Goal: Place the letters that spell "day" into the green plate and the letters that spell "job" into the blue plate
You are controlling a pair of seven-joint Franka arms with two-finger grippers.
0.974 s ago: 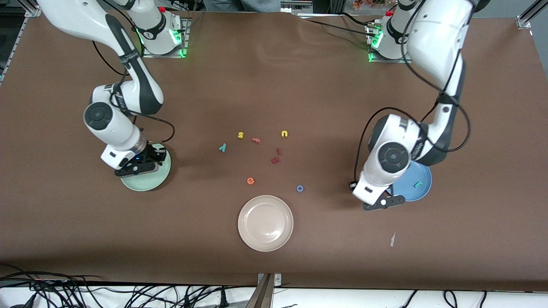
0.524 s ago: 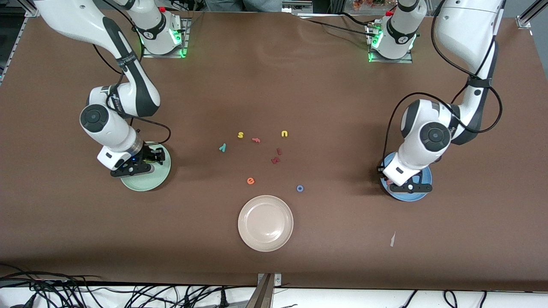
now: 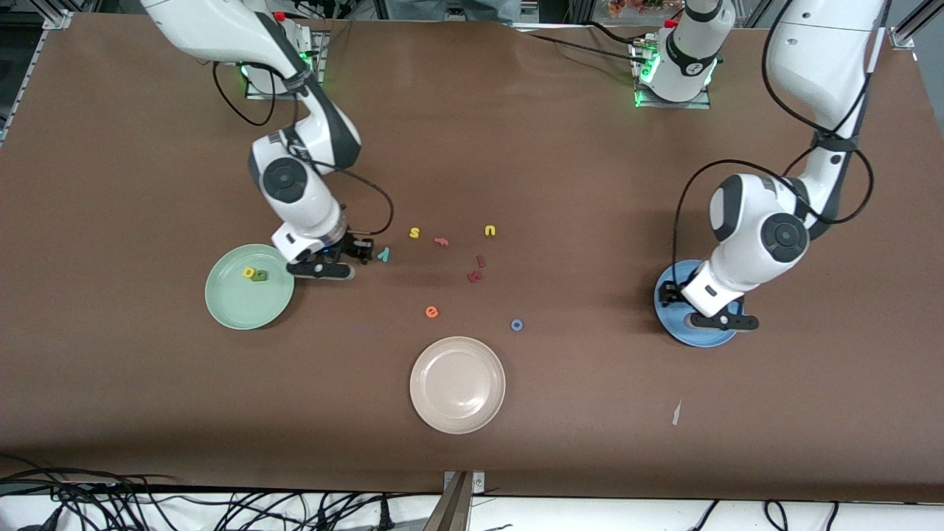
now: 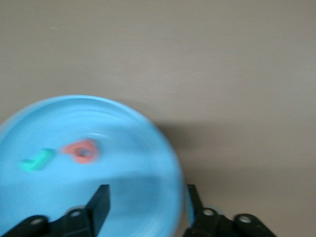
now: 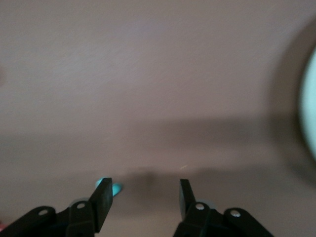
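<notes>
Approaching the teal "y" (image 3: 383, 254) near the table's middle, the right gripper (image 3: 346, 259) has fingers spread and empty. The left gripper (image 3: 719, 318), fingers apart, hangs over the blue plate (image 3: 667, 324) holding "j" (image 4: 35, 160) and "b" (image 4: 81, 150). Risk: a fingertip landing on the tiny letter would flick it aside.

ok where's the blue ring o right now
In the front view the blue ring "o" lies on the bare table, between the orange "e" and the blue plate, just farther than the beige plate.
</notes>
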